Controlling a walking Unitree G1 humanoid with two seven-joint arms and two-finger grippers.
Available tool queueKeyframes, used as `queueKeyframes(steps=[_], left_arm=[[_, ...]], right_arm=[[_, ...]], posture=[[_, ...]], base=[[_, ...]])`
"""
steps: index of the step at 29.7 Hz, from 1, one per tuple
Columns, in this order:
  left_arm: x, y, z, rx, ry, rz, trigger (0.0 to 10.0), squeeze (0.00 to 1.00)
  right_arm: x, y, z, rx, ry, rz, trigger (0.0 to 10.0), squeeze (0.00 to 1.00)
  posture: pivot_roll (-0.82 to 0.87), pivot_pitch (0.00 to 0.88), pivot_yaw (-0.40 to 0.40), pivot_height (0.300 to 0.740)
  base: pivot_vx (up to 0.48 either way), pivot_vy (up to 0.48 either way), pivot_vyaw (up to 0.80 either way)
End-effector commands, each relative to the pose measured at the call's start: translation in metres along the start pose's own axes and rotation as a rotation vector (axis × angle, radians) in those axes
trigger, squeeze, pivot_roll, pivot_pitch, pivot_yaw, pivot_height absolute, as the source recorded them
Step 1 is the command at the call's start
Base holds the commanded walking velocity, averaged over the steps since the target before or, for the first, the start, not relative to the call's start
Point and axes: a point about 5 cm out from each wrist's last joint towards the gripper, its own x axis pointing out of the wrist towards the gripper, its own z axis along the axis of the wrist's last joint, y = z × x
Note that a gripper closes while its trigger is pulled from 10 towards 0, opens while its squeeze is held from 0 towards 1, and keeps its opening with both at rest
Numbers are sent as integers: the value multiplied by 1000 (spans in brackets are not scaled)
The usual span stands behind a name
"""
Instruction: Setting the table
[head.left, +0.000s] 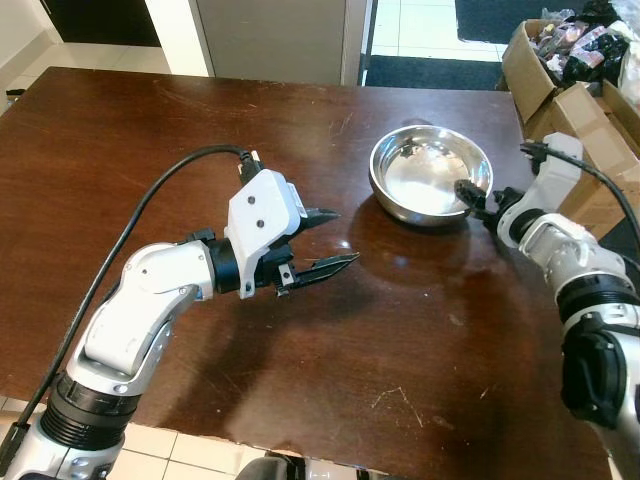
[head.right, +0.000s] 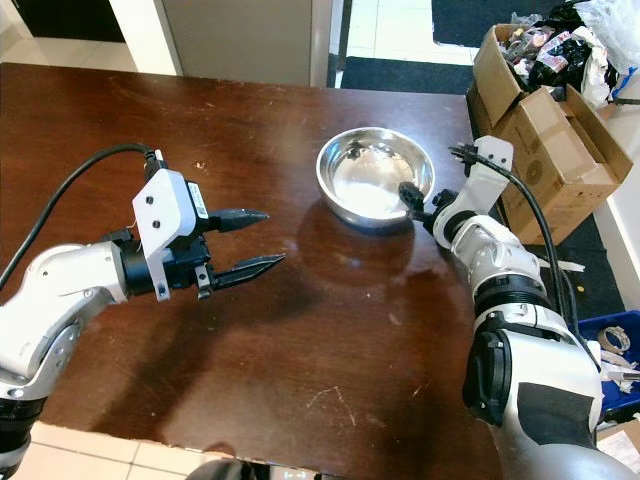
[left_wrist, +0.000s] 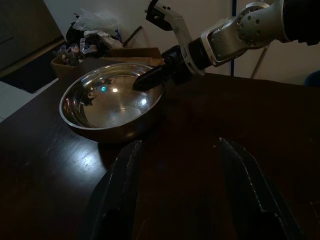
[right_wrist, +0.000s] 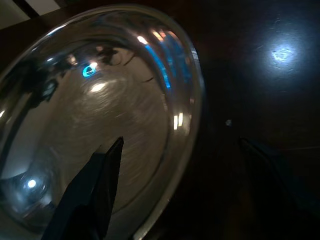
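While its fingers straddle the rim, one inside and one outside, the right end effector (head.left: 474, 198) stands parted at the near right edge of the steel bowl (head.left: 428, 172), which holds nothing. Well off to that bowl's left, the left end effector (head.left: 335, 240) hovers over the dark wooden surface (head.left: 120, 150), fingers spread wide and empty, pointing toward the bowl.

bowl (head.left: 430, 175) on table (head.left: 150, 130) — boxes (head.right: 545, 120) right, seemingly on floor

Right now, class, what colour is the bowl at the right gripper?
Shiny silver metal: the bowl, rim between the right gripper fingers, shows best in the left eye view.
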Motion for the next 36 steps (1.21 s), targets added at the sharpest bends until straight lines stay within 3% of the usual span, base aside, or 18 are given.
queueKeyframes(steps=[1,3,5,7,8,9,16,22,27,33,35,36], left_arm=[[-1,-3,-2,-7,7,-1,10000,118],[-1,-3,-2,-9,6,4,10000,118],[0,-3,-2,-11,4,8,10000,114],[0,-3,-2,-11,4,8,10000,114],[0,-3,-2,-12,3,9,10000,114],[0,-3,-2,-13,3,11,10000,114],[0,-3,-3,-12,5,24,10000,118],[2,-2,-3,-11,3,33,10000,114],[3,-1,-5,-11,0,48,10000,110],[3,5,-14,-7,30,162,10000,114],[-2,11,-18,-21,40,245,10000,110],[-6,13,-19,-37,42,283,10000,106]], right_arm=[[0,0,-12,1,54,16,10000,0],[1,4,-10,-10,58,50,10000,0],[2,5,-10,-36,77,55,4980,0],[2,5,-11,-45,83,51,4980,0],[2,5,-12,-42,87,47,1686,0],[2,4,-14,-26,89,37,0,0],[0,0,-25,120,88,10,0,0],[-1,4,-21,241,14,91,0,0],[0,11,-10,279,-49,170,0,0],[-7,32,4,293,-135,322,0,0],[-20,50,2,238,-154,378,0,0],[-26,59,-1,223,-158,398,824,0]], posture=[[-31,123,85,740],[-32,123,83,740],[-36,126,81,740],[-36,126,81,740],[-36,126,81,740],[-36,126,81,740],[-34,126,73,740],[-43,122,72,740],[-49,119,71,740],[-81,111,65,740],[-90,110,64,740],[-97,110,65,740]], base=[[0,0,0],[0,0,0],[0,0,0],[0,0,0],[0,0,0],[0,0,0],[0,0,0],[0,0,0],[0,0,0],[0,0,0],[0,0,0],[0,0,0]])
